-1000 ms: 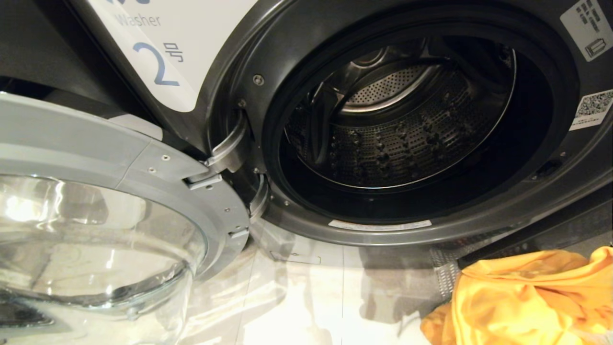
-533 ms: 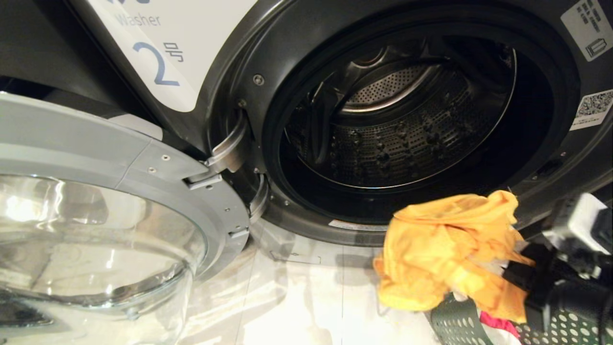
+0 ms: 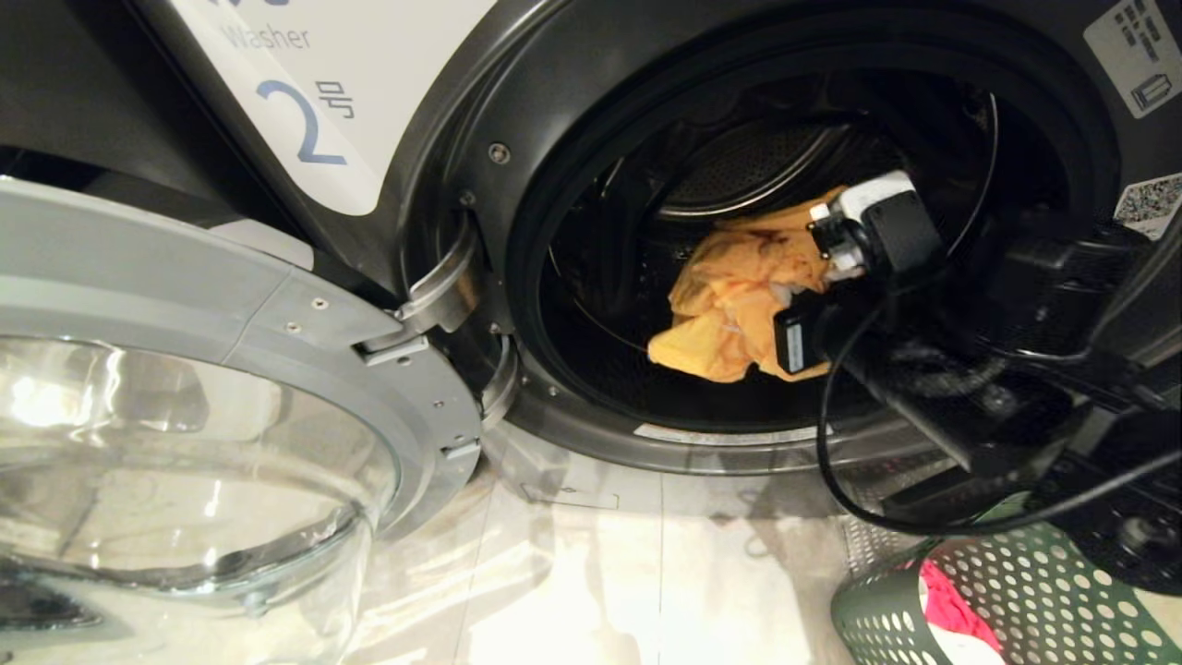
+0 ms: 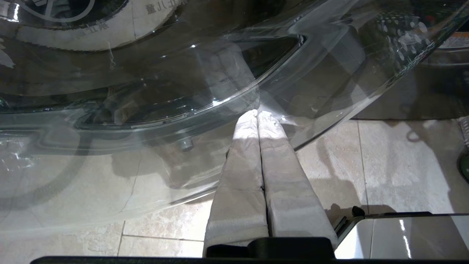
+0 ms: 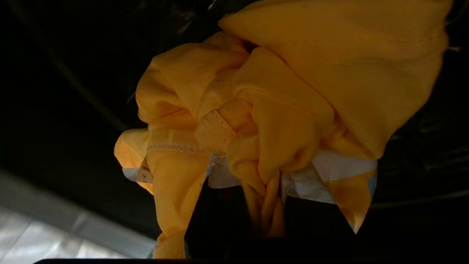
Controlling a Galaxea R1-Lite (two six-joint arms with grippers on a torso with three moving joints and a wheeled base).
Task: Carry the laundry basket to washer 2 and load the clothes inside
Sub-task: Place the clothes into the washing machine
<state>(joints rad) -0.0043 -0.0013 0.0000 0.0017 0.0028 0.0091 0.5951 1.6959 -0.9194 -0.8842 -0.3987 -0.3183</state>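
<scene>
Yellow garment (image 3: pixel 729 305) — bunched, clamped in right gripper (image 3: pixel 802 294) — is inside washer 2 (image 3: pixel 517 111).

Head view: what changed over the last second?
The right gripper, shut on the yellow garment, carried it from above the basket into washer 2's drum. The open door and the shut left gripper stayed put.

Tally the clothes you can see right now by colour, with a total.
Yellow: 1, garment held by the right claw inside the washer
Red-magenta: 1, garment in the basket
Total: 2
</scene>
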